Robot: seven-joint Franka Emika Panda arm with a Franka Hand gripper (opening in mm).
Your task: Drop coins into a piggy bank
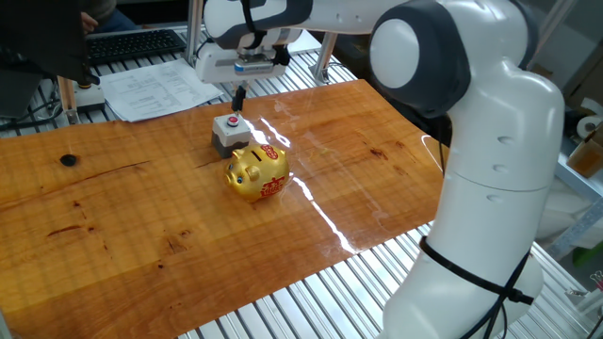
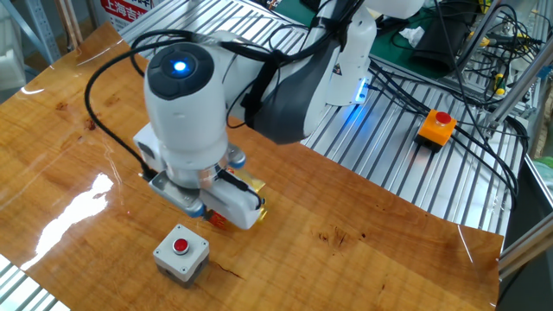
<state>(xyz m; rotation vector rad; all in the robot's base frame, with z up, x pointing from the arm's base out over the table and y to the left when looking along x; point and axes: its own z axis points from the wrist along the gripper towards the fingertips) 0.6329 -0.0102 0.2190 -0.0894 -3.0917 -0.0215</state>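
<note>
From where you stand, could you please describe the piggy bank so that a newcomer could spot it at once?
Look at the wooden table in front of the white robot arm. Near its middle sits the piggy bank, right beside a grey box with a red button. It is the only shiny gold, pig-shaped thing there, with red markings on its side.

bright, sharp views; overhead light glares off the glossy table [image 1: 320, 202].

End effector [image 1: 239, 95] above grey button box [image 1: 229, 133]
</note>
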